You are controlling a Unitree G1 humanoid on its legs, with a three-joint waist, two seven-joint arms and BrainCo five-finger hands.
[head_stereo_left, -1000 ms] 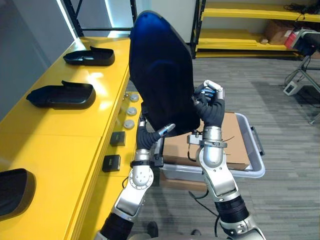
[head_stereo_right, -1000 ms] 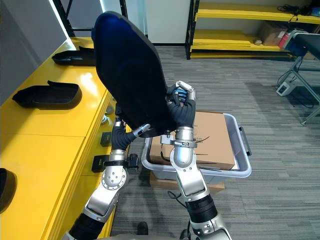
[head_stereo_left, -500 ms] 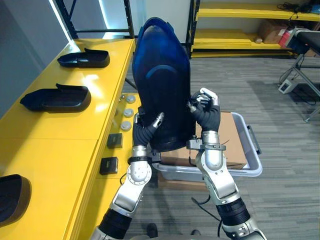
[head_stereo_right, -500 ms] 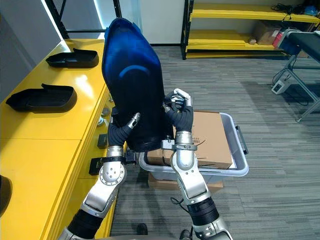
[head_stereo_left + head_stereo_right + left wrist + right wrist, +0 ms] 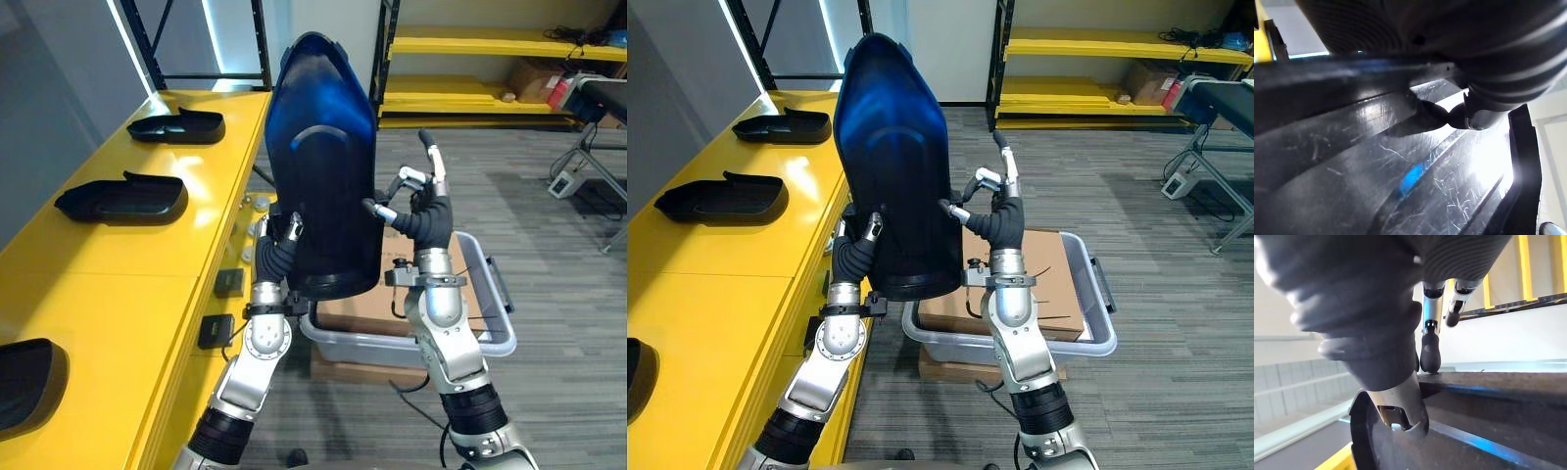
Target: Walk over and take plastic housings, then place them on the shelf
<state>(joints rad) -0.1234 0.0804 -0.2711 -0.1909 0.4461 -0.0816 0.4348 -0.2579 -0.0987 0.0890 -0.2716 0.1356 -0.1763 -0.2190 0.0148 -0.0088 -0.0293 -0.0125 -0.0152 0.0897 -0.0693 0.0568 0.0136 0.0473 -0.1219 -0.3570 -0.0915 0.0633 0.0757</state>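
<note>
A large dark blue-black plastic housing [image 5: 323,166] stands upright in front of me, over the edge of the yellow shelf top [image 5: 147,255]. My left hand [image 5: 277,250] is shut on its lower left edge, and in the left wrist view a dark fingertip [image 5: 1474,110] presses on the scratched housing [image 5: 1400,161]. At the housing's right edge, my right hand [image 5: 426,215] is open with its fingers spread and pointing up. A right-hand fingertip [image 5: 1430,350] rests at the rim of the housing [image 5: 1474,431].
Three black housings lie on the yellow shelf top: one far [image 5: 176,125], one in the middle [image 5: 122,196], one near [image 5: 24,377]. A grey bin [image 5: 495,294] holding a cardboard box [image 5: 367,315] stands on the floor below my hands. Yellow racks [image 5: 470,44] line the back.
My right hand has uncurled from the housing's right edge and now has its fingers spread. The left hand has curled tighter on the lower left edge. The housing has come more upright.
</note>
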